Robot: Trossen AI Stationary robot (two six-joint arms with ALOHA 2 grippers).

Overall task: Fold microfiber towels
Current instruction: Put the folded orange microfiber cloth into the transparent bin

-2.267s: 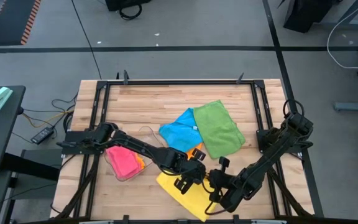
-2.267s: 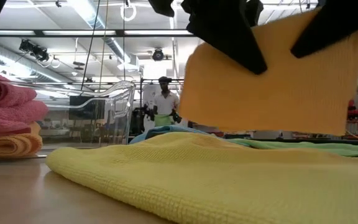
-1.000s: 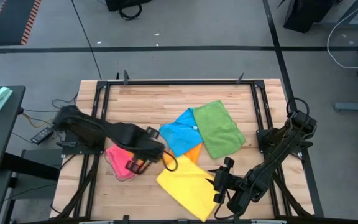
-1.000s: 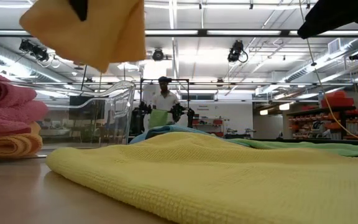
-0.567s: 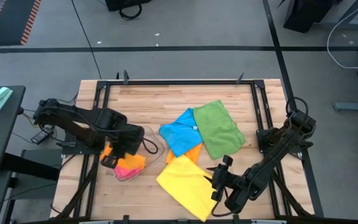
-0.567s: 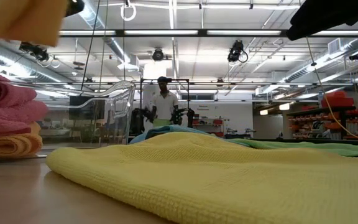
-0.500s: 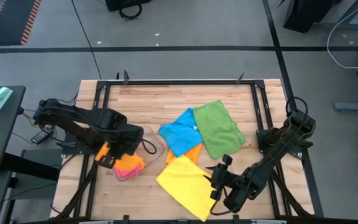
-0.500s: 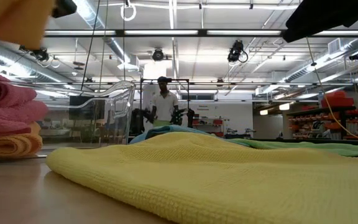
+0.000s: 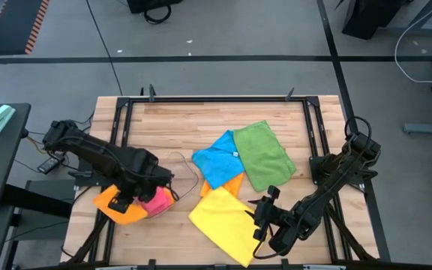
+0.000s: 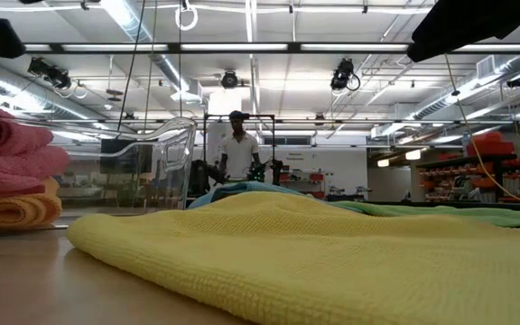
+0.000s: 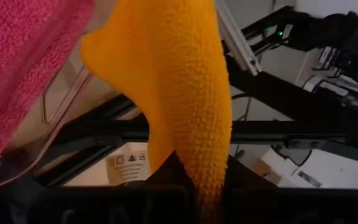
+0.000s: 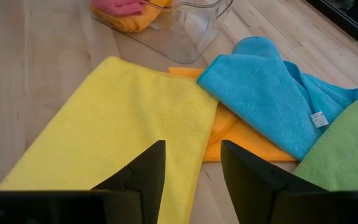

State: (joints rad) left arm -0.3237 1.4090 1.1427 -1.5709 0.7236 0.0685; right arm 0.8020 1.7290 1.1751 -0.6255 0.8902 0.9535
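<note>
Orange towel (image 9: 118,206) on the move, folks: earlier the right hand held it up over the yellow one, and now the left hand (image 9: 128,196) alone has swung it across to the clear plastic tray (image 9: 177,171) at the left edge of the surface (image 9: 178,127). That hand is clamped shut on the folded orange cloth, which hangs from the fingers in a thick, nubbly drape in the left wrist view, with the pink towel (image 11: 23,74) pressed up right beside it. From above, the orange cloth sits low just outside the tray, spilling towards the surface's edge, so I judge the fold done and the stacking step nearly finished; it is not released yet

Over to the right hand (image 9: 265,214): it has let go and pulled back, and now hovers with its fingers standing apart and empty over the near corner of the yellow towel (image 9: 227,221). That one lies spread flat ahead of it, a fine waffle weave, soft and slightly rumpled. Beyond it a second orange cloth (image 12: 244,140) peeks out from under a loosely bunched blue towel (image 9: 216,159), with the green towel (image 9: 265,154) flat beside that. Yellow looks next in line
</note>
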